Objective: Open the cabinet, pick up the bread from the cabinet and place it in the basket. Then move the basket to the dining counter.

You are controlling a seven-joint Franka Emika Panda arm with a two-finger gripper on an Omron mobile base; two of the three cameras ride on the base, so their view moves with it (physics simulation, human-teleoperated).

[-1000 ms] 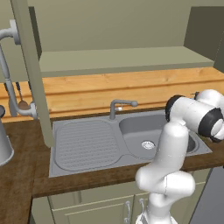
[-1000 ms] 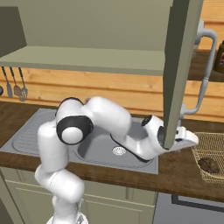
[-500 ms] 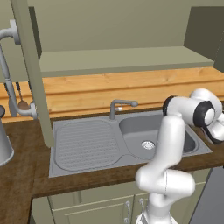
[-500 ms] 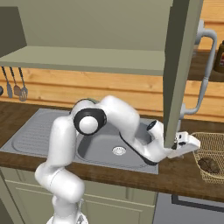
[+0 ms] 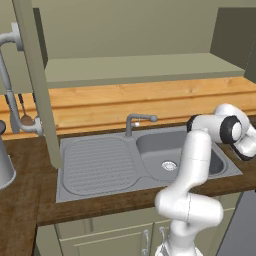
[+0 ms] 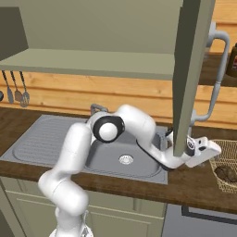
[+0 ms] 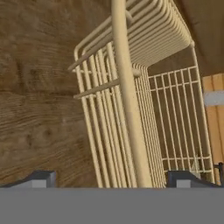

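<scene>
— Looking at the gripper, how do the jaws stand?

— Spread wide. In the hand view one dark tip sits either side of the basket, with its thick tan rim bar running up between them. Neither tip seems to press on the bar; there is a gap on both sides.

— So nothing is pinched?

— Nothing that I can see. The wire-like sides of the basket fall away below the rim, and the dark wood worktop lies beside and beneath it.

— Where is the basket from the right base view?

— At the far right edge, on the worktop, right of the sink. The bread, a brown lump, lies inside the basket. The gripper hangs at the basket's near-left rim, partly behind the edge of the open cabinet door.

— And the cabinet?

— The cabinet stands open above the sink, its pale green shelf showing. The silver handle curves off the right door. Utensils hang on the wooden back wall at the left.

— The left base view?

— The arm bends over the sink towards the right edge, with the faucet behind.
</scene>
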